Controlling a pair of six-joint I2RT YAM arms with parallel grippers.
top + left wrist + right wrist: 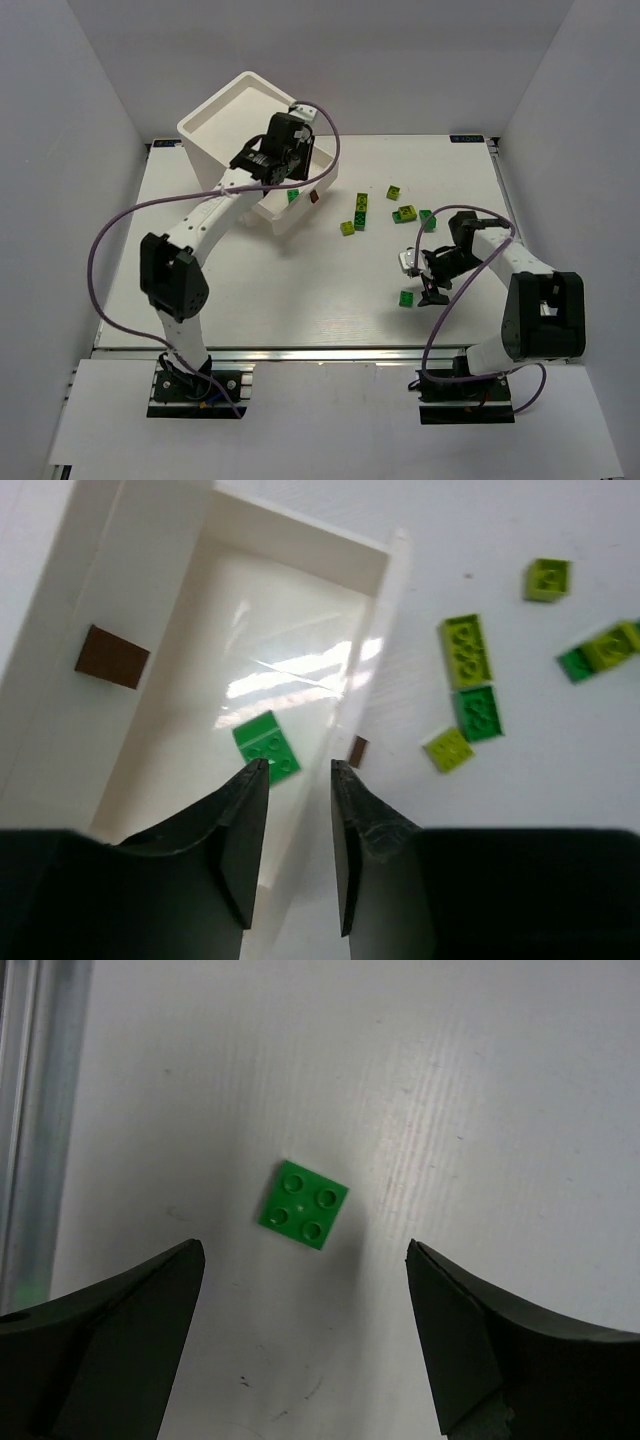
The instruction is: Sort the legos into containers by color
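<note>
**Right arm at pre-grasp on a green brick; left arm empty over the open drawer**

Right wrist view: the dark fingers of the right gripper [305, 1255] fill the bottom corners, jaws spread wide with nothing between them. Beyond the gap lies a bright green square four-stud plastic brick [303, 1203]. It sits flat and studs up on the white table [500, 1080], turned slightly against the finger line. The fingers are clear of it on both sides.

The left gripper [300, 775] has its jaws a narrow slit apart and holds nothing. It hangs over the front wall of the pulled-out white plastic drawer [385, 600] of the white rounded drawer unit [215, 125]. One flat green brick [267, 745] lies on the drawer floor. A small brown pull tab [357, 751] sits on the drawer front.

The other loose bricks [360, 203] are scattered on the table between the unit and the right arm, green and yellow-green mixed. No purple one shows.

Step, as judged: green sorting is in hand and early, with one brick in and most out.

Next move calls for a reach forward and down, probably with a small wrist turn so the pads meet flat faces rather than corners, then close and lift. The brick is low, so the fingertips must get nearly to the table. The drawer is well apart from this brick, on the left arm's side, so a long carry or a handoff looks likely.
</note>
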